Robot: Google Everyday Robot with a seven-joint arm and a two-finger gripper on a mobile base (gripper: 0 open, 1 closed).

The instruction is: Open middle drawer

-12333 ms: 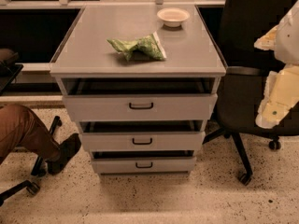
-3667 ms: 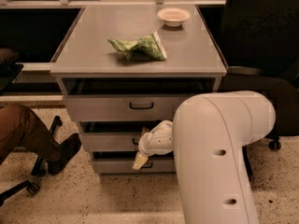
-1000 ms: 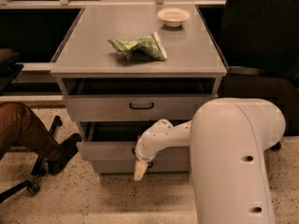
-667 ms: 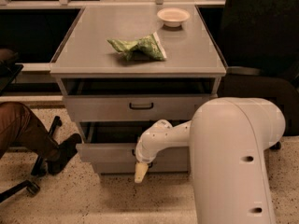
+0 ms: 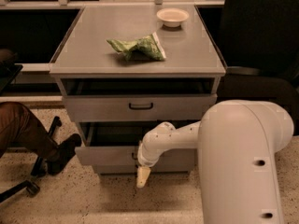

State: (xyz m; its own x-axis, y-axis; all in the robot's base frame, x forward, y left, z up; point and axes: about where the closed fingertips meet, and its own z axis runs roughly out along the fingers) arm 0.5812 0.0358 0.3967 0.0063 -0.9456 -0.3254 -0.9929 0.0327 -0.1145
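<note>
Below the taller top drawer (image 5: 103,108) of the grey cabinet (image 5: 196,55), the middle drawer (image 5: 100,155) stands partly out toward the near side. Its front sits nearer than the front above it, with a dark gap of interior showing behind it. Long axis runs left to right; low flat front faces near. Its centre, where the handle would be, is hidden behind the robot's wrist.

Arm (image 5: 243,162): bulky white housing fills the near right. A slimmer cream link reaches left from it to a rounded wrist (image 5: 156,141) at the drawer's centre, then bends down. The gripper (image 5: 142,176) hangs just in front of the drawer's lower edge, its pale tip aimed at the speckled floor (image 5: 93,195). It is spread open; cannot tell whether it touches the front.

On the cabinet top: crumpled green bag (image 5: 138,47) mid-surface, white bowl (image 5: 172,17) at the far right. Left edge: a leg in brown trousers (image 5: 21,127), dark shoe (image 5: 63,150).
</note>
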